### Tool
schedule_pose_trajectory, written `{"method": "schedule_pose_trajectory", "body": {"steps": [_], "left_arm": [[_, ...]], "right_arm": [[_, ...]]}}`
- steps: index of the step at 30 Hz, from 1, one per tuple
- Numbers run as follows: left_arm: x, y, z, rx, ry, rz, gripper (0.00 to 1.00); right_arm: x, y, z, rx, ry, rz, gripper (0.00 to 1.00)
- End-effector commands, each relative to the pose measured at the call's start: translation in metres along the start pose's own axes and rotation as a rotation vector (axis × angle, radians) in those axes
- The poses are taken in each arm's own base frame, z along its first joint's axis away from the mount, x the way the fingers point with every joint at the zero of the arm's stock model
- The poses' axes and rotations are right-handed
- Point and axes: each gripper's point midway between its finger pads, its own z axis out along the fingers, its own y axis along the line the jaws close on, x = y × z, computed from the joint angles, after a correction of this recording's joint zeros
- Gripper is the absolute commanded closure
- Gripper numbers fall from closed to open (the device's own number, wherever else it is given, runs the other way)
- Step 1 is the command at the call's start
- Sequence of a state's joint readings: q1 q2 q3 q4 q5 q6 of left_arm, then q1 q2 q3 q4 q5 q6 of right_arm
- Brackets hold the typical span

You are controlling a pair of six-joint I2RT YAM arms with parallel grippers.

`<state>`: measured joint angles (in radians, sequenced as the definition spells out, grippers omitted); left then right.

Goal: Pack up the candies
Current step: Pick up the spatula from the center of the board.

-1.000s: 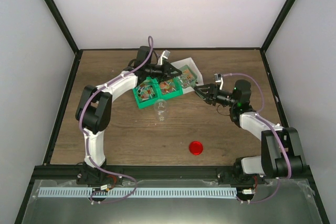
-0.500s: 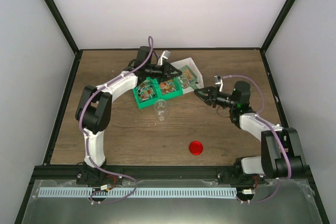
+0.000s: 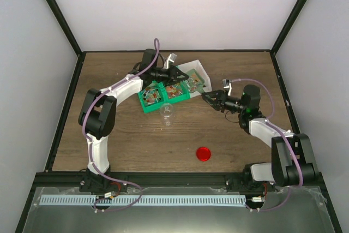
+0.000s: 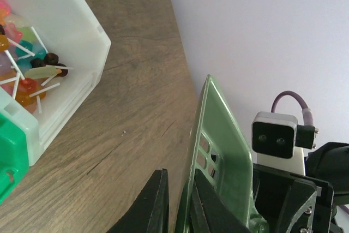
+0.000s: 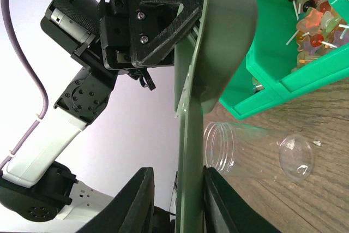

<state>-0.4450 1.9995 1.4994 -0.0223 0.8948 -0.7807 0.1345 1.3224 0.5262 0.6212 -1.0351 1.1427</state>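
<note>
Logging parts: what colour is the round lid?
The lid is red, clearest in the top view.

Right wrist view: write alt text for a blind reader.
A pale green scoop is edge-on, its handle between the right gripper's fingers, its other end gripped by the left gripper. Behind lie a clear jar and a green tray of candies.

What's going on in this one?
Both arms are on a pale green scoop held in the air over the trays of candies. The left fingers are pinched shut on one end. The right fingers straddle the other end, grip unclear. The clear jar stands upright, open, with the red lid apart from it.
</note>
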Motion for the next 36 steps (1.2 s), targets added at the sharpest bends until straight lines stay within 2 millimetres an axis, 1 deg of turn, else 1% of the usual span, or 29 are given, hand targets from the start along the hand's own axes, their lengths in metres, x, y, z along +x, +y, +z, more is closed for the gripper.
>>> {"method": "schedule_pose_trajectory", "body": {"steps": [1,7,11,14,20,24,27,30,36], "left_arm": [[0.003,-0.012,-0.007,0.020,-0.001,0.039,0.96],[0.005,-0.015,-0.008,0.024,0.002,0.044,0.96],[0.004,-0.015,-0.009,0.025,0.000,0.047,0.96],[0.005,-0.017,-0.009,0.027,0.002,0.049,0.96],[0.005,-0.015,-0.009,0.024,0.002,0.047,0.96],[0.005,-0.014,-0.009,0.022,0.001,0.046,0.96],[0.003,-0.014,-0.008,0.019,-0.007,0.046,0.91],[-0.001,-0.015,-0.009,0.020,-0.016,0.046,0.88],[-0.005,-0.015,-0.007,0.024,-0.017,0.040,0.89]], "right_arm": [[-0.007,0.015,0.002,-0.027,-0.014,-0.057,0.73],[-0.013,0.016,0.005,-0.028,-0.016,-0.062,0.73],[-0.016,0.016,0.006,-0.029,-0.019,-0.061,0.75],[-0.017,0.015,0.007,-0.028,-0.019,-0.057,0.82],[-0.015,0.013,0.006,-0.025,-0.016,-0.051,0.99],[-0.014,0.014,0.006,-0.026,-0.013,-0.051,0.99],[-0.015,0.012,0.005,-0.021,-0.024,-0.025,0.99],[-0.016,0.014,0.005,-0.029,-0.030,0.009,0.99],[-0.014,0.018,0.006,-0.047,-0.004,0.007,0.99]]}}
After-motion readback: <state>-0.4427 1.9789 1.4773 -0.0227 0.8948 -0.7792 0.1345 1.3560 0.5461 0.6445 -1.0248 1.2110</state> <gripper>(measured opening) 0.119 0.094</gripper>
